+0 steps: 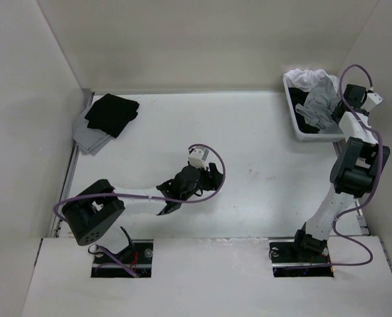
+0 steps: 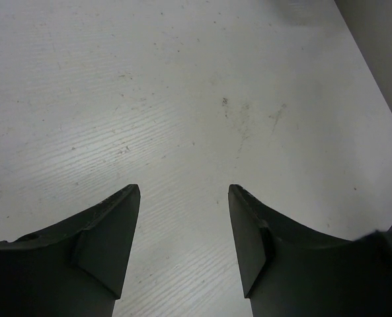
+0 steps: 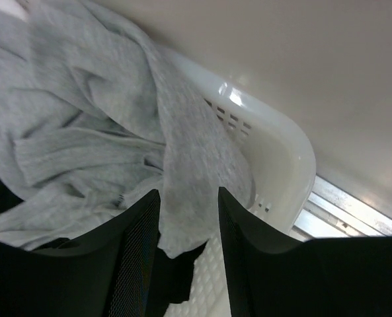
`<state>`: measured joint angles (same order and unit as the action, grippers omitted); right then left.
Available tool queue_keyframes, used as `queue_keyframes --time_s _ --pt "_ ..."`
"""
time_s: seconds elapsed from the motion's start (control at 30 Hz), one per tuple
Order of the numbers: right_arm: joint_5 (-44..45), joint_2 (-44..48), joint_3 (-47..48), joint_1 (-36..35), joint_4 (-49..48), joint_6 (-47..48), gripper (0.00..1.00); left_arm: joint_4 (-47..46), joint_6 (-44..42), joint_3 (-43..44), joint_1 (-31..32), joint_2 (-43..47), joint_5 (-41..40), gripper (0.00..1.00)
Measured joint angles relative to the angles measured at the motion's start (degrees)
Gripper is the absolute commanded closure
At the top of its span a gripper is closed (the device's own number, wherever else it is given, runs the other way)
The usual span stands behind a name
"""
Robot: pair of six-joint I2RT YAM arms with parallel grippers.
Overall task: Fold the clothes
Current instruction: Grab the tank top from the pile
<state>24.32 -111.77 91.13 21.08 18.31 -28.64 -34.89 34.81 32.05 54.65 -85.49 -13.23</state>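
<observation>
The grey tank top point(image 1: 322, 96) lies bunched in a white basket point(image 1: 293, 125) at the table's far right corner. In the right wrist view its soft knit point(image 3: 83, 132) fills the basket point(image 3: 281, 148), and one strip of it hangs down into the gap between my fingers. My right gripper point(image 1: 331, 113) reaches into the basket, and its jaws point(image 3: 188, 191) stand open around that strip. My left gripper point(image 1: 215, 177) hovers low over the bare middle of the table, open point(image 2: 184, 188) with nothing between its fingers.
A black garment point(image 1: 113, 112) rests on folded pale grey cloth point(image 1: 88, 137) at the far left. More black fabric point(image 3: 176, 277) and white fabric point(image 1: 305, 78) share the basket. Walls close in on three sides. A metal rail point(image 3: 354, 211) runs beside the basket.
</observation>
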Motion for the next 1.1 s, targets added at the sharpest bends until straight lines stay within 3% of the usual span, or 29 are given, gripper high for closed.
queue_keyframes --time_s 0.17,0.23,0.27,0.33,0.37,0.4,0.5,0.63,0.67,0.7,0.83,1.0,1.1 --pt "-1.1 -1.9 0.0 0.4 1.3 0.3 0.6 -0.1 0.0 -0.2 -0.3 0.0 0.0 0.46" --pt "-1.7 -2.4 0.0 0.5 1.4 0.6 0.78 -0.1 0.0 -0.2 -0.3 0.0 0.0 0.46" --pt "-2.3 -2.8 0.0 0.6 1.4 0.4 0.81 -0.1 0.0 -0.2 -0.3 0.0 0.0 0.46" --pt "-2.6 -3.0 0.0 0.6 1.3 0.5 0.78 -0.3 0.0 -0.2 -0.3 0.0 0.1 0.46" --pt "-2.8 -3.1 0.0 0.6 1.3 0.6 0.73 -0.4 0.0 -0.2 -0.3 0.0 0.2 0.46" --pt "-3.0 -3.1 0.0 0.6 1.3 0.8 0.61 -0.5 0.0 -0.2 -0.3 0.0 0.2 0.46" --pt "-3.0 -3.1 0.9 0.6 1.2 1.2 0.51 -0.6 0.0 -0.2 -0.3 0.0 0.2 0.46" --pt "-2.9 -3.3 2.1 0.7 1.2 1.5 0.52 -0.7 0.0 -0.2 -0.3 0.0 0.3 0.46" --pt "-2.9 -3.6 2.4 0.7 1.0 1.5 0.53 -0.8 0.0 -0.2 -0.3 0.0 0.3 0.46" --pt "-2.9 -4.1 2.6 0.8 0.9 1.5 0.7 -0.9 0.0 -0.3 -0.4 0.0 0.3 0.46" --pt "-3.3 -6.0 2.6 1.1 0.9 1.3 0.95 -1.1 0.0 -0.8 -0.8 0.3 0.4 0.46" --pt "-4.8 -4.7 -0.1 1.0 -2.4 1.2 1.0 -1.5 0.0 -0.9 -1.0 0.3 0.4 0.46" --pt "-5.6 0.8 -2.7 -0.2 -4.1 0.8 1.0 -1.8 0.0 -0.9 -1.0 0.3 0.5 0.47"
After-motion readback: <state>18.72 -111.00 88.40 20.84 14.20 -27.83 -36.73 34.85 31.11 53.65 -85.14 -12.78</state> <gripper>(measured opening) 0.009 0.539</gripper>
